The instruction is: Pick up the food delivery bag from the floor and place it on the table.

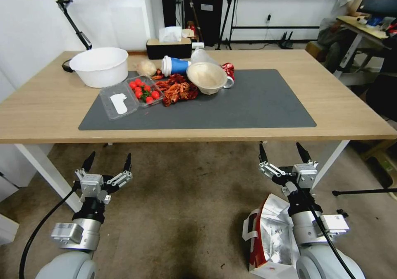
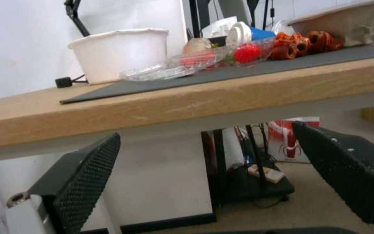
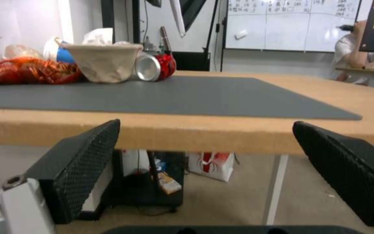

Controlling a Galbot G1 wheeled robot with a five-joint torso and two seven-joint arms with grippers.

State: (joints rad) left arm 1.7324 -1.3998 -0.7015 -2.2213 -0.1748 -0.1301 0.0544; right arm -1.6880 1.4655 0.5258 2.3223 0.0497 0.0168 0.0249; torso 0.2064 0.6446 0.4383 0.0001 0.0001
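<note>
Food delivery bag [image 1: 271,233] sits on the floor [image 1: 178,213] by the right arm, mouth open, foil lining showing, nothing visible inside; not yet lifted. Right pincer [image 1: 285,155] wide, held level just short of the counter [image 1: 351,105] edge. Left pincer [image 1: 107,163] wide too, idle. White bowl [image 1: 100,66] contents hidden; clear tray [image 1: 129,96] holds tomatoes.

An office or lab: whiteboard [image 3: 291,24], tripods [image 1: 231,10], monitor desk [image 1: 364,27].

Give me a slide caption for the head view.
Both grippers, left and right, open before the table; food delivery bag on the floor.
</note>
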